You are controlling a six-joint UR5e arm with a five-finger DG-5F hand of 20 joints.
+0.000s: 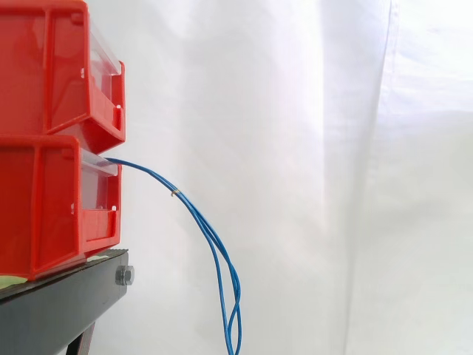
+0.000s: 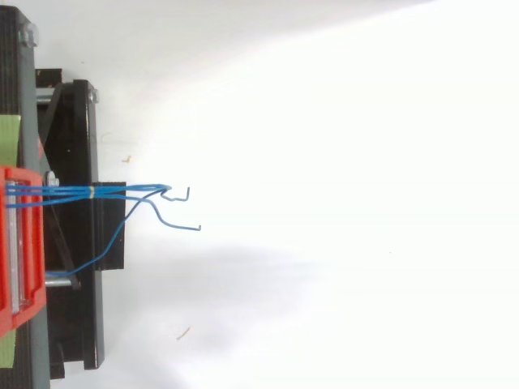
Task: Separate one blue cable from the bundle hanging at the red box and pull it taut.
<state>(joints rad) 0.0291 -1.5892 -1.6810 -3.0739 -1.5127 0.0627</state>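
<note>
Red bins (image 1: 52, 74), side view: two, stacked one on the other, each with a clear front panel.
Black stand (image 1: 59, 307), side view: directly under the red bins, with a bolt (image 1: 124, 276) on its end just below the lower bin (image 1: 44, 211).
Blue cables (image 1: 216, 248), side view: a bundle leaves the top of the lower bin's front, arcs away from the bins and hangs down past the level of the stand.
Tie (image 1: 174, 194), side view: a small pale band round the bundle, a short way out from the lower bin. Below it the strands part slightly and one forms a narrow loop at the bottom.
White curtain (image 1: 340, 148), side view: behind the bins and the cables.
Red bins (image 2: 20, 259), top view: at the left edge.
Black stand (image 2: 81, 146), top view: juts out beyond the bins' front.
Blue cables (image 2: 122, 191), top view: run straight out from the bins across the stand, banded by the tie (image 2: 92, 192) over the stand.
Cable ends, top view: beyond the stand the strands fan out. Two end in bent tips well clear of the bins, and one curves back toward the stand.
Hand: how its fingers stand, and whether they hold anything, cannot be told.
</note>
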